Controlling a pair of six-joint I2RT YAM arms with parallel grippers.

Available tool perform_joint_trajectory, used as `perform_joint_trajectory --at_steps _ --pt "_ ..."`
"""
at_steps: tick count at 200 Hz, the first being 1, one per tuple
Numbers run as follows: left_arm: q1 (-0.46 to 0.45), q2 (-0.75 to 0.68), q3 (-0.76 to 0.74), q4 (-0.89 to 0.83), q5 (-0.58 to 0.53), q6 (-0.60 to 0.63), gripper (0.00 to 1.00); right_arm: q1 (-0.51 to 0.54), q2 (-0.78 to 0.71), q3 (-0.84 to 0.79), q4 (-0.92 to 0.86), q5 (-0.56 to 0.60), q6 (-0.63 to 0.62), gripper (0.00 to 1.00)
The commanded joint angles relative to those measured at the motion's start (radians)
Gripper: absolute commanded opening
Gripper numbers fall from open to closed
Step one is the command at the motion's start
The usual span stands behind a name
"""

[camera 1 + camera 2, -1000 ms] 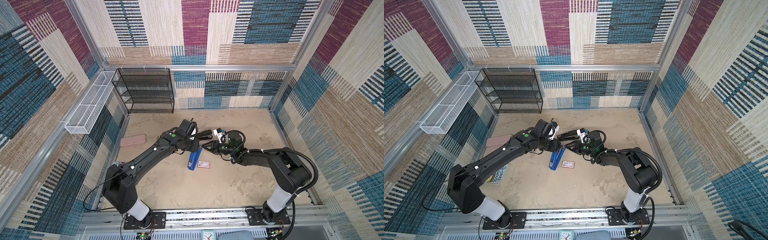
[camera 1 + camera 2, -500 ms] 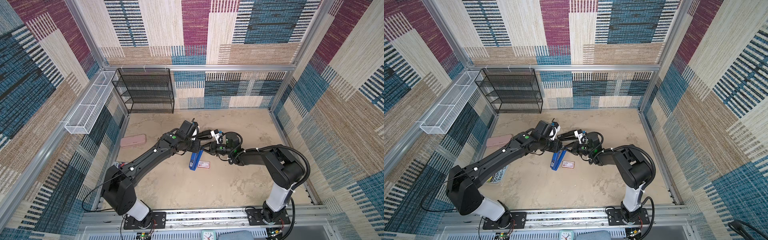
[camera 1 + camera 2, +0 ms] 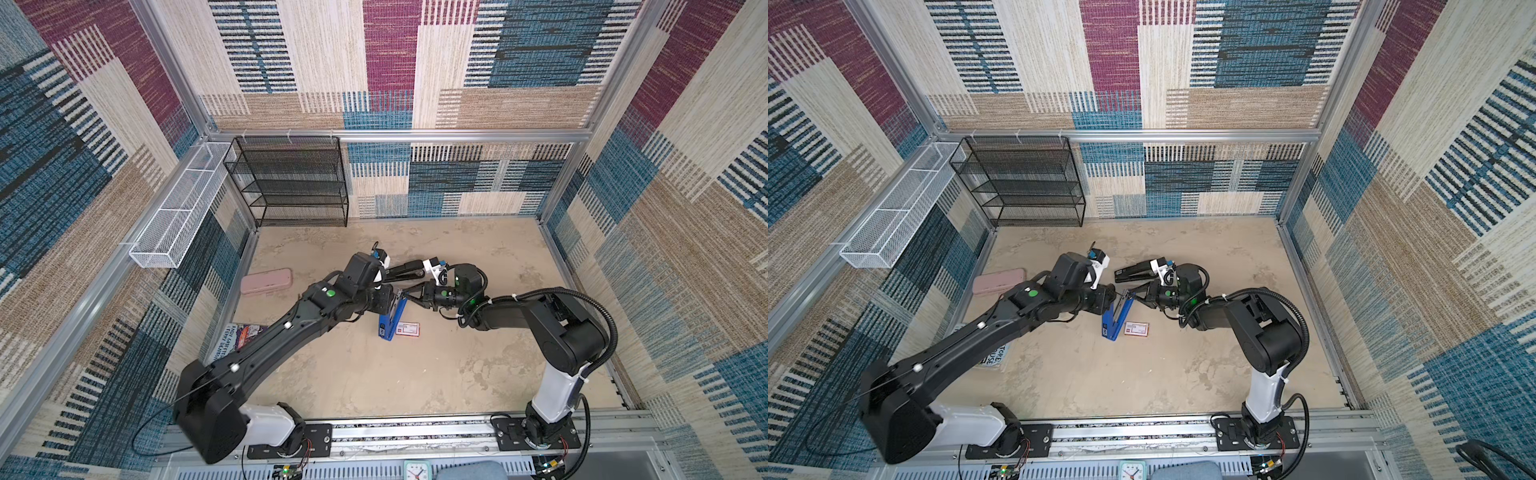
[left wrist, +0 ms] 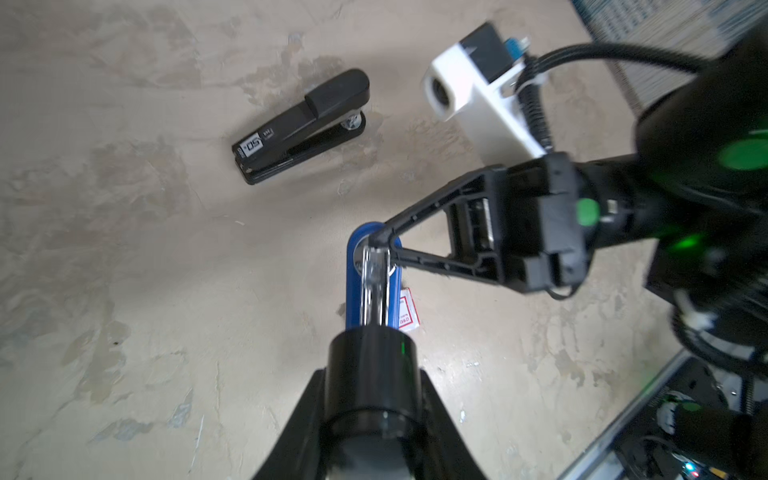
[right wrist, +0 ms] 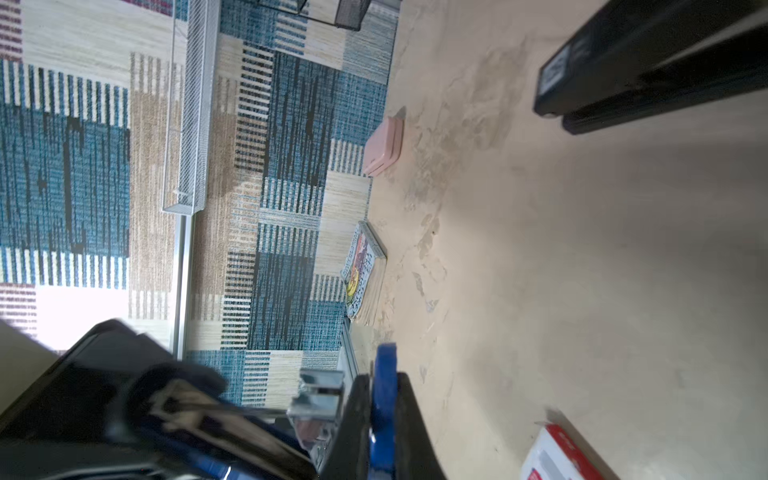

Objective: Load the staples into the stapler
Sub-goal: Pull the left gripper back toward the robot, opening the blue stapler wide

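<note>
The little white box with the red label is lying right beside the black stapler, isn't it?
Not quite. The white box with the red label lies right beside the blue stapler, not the black stapler. The black one lies apart from the box, farther back. Both top views show this.

The right fingers (image 4: 432,203) have moved onto the blue stapler (image 4: 354,291).
</note>
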Motion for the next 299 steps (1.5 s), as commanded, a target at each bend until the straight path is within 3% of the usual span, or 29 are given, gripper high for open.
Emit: perform_joint_trajectory --at_steps 1,144,299 --pt "0.004 -0.084 -0.057 0.061 -0.07 -0.013 0.0 -0.027 -0.013 -0.013 0.025 0.061 -0.005 0.0" --pt "0.001 -0.424 -0.471 0.166 -0.033 -0.087 0.0 -0.152 -0.055 -0.09 0.198 0.056 0.139 0.0" --pt "-0.031 -0.498 -0.718 0.222 -0.137 -0.169 0.06 -0.195 0.024 -0.123 0.487 0.026 0.365 0.0"
